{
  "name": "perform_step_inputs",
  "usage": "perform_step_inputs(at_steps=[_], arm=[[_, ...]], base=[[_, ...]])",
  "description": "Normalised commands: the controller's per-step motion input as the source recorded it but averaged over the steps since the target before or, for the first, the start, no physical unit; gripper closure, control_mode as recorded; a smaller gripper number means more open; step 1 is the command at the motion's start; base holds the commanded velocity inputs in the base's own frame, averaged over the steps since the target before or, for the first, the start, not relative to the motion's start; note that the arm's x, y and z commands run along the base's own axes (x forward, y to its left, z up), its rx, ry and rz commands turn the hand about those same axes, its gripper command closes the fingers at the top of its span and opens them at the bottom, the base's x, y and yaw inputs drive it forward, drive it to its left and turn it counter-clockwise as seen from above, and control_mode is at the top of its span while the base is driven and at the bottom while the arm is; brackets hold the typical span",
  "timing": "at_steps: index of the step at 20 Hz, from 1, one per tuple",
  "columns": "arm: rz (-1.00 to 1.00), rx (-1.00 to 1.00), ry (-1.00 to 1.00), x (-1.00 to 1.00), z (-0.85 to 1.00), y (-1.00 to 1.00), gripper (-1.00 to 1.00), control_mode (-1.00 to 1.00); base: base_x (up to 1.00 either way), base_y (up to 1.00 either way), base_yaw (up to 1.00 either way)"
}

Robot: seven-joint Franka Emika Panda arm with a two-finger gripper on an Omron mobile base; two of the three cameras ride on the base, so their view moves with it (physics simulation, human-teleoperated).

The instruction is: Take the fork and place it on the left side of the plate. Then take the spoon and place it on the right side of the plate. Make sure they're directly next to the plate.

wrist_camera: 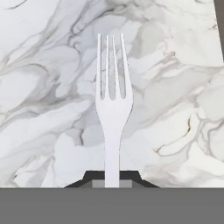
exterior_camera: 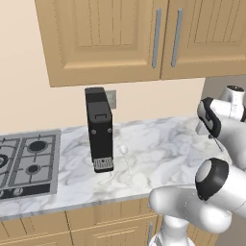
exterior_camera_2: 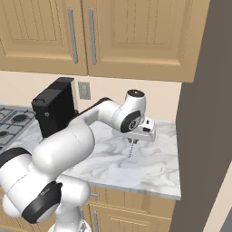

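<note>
Above marble counter (wrist_camera: pixel 43 87), fork (wrist_camera: pixel 112 100) in gripper (wrist_camera: pixel 112 177).

The fork (wrist_camera: pixel 112 109), pale and four-tined, rises by its handle from between the gripper's (wrist_camera: pixel 112 178) two dark fingertips (wrist_camera: pixel 131 176), clamped on it, its tines pointing away over the grey-veined white marble counter (wrist_camera: pixel 48 96).

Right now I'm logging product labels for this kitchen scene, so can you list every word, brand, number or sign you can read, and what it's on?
None: no readable text anywhere.
Black coffee machine: no brand or lettering visible.
Wall outlet plate: blank.
Stove: no markings readable.
Fork held in the shut gripper: plain, no stamp visible.
Marble counter and cabinet doors: unmarked.
</note>
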Motion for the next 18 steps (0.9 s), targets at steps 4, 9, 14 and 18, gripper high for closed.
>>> perform_step_inputs(at_steps=[4, 9, 14, 18], arm=[[0.0, 0.0, 0.0, 0.0, 0.0, 0.0, 1.0, -1.0], [0.0, 0.0, 0.0, 0.0, 0.0, 0.0, 1.0, 1.0], [0.0, 0.0, 0.0, 0.0, 0.0, 0.0, 1.0, 1.0], [0.0, 0.0, 0.0, 0.0, 0.0, 0.0, 1.0, 1.0]], base=[[0.0, 0.0, 0.0], [0.0, 0.0, 0.0], [0.0, 0.0, 0.0], [-0.32, 0.16, 0.0]])
